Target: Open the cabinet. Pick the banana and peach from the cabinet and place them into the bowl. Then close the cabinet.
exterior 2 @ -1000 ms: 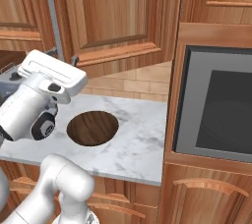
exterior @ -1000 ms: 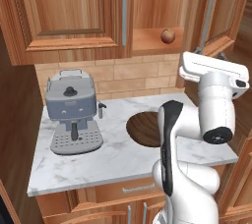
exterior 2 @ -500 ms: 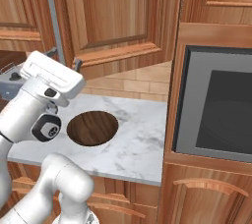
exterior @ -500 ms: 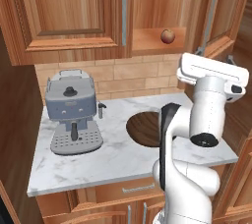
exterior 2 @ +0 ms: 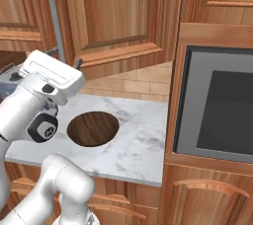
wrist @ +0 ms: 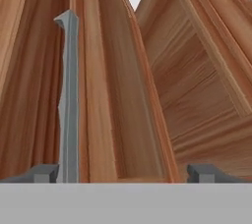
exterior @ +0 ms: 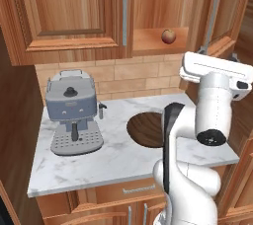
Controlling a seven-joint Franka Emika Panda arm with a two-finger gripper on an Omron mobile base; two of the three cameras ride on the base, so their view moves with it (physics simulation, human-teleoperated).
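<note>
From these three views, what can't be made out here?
- Banana: not made out; the cabinet shelf is seen in part past its open door, peach alone visible.
- Bowl: right side hidden by the arm, left base view.
- Gripper: open; whether a tip touches the handle is unclear, hand view.

1 peach (exterior: 168, 36), 1 bowl (exterior: 144, 129), 1 coffee machine (exterior: 72, 110), 2 cabinet doors (exterior: 69, 12), 1 oven (exterior 2: 220, 110).

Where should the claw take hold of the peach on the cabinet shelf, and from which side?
Grip the peach across its round middle, coming straight in through the open front of the cabinet. It sits alone on the shelf with wood behind and above, and the swung-out door at its right, so the front looks like the only free way in.
</note>
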